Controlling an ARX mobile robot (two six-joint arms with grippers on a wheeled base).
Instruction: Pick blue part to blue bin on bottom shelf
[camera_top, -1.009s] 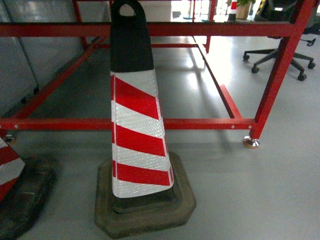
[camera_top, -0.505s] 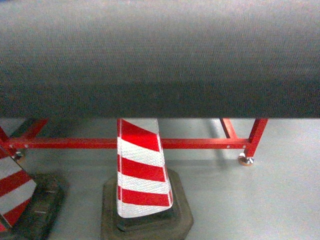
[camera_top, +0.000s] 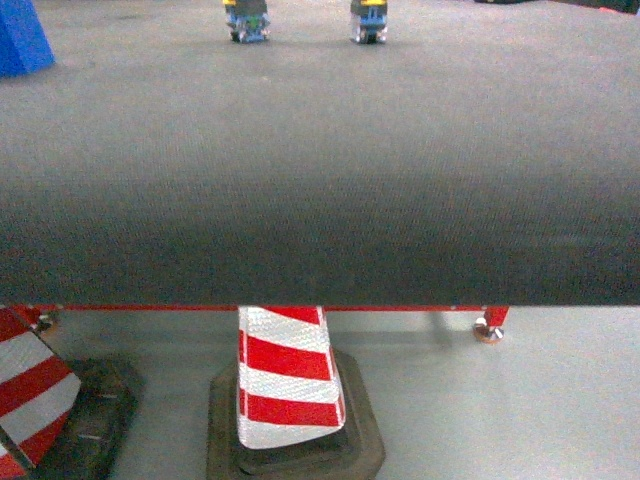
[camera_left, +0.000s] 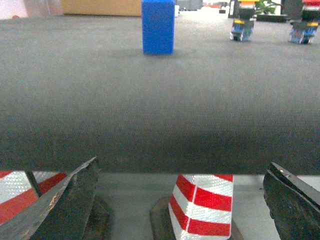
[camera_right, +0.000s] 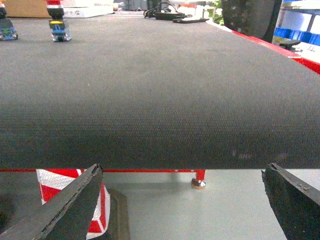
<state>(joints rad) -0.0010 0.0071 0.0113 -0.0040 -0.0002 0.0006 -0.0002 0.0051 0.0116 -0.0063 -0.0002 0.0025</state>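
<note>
Blue part (camera_left: 158, 26) upright on grey bench (camera_top: 320, 180); both grippers' fingers (camera_left: 60, 200) (camera_right: 65, 207) apart below bench edge.

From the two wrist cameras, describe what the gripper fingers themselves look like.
Only finger ends show. The left gripper has two dark, nearly black fingers tapering like wedges, with scuffed, worn edges showing lighter, brownish wear. The right gripper looks the same: dark wedge-shaped fingers with a rough, matte surface. No cables, markings or arm links are visible.

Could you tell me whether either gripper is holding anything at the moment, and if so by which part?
Nothing is held: the left gripper and right gripper are both open and empty.
</note>
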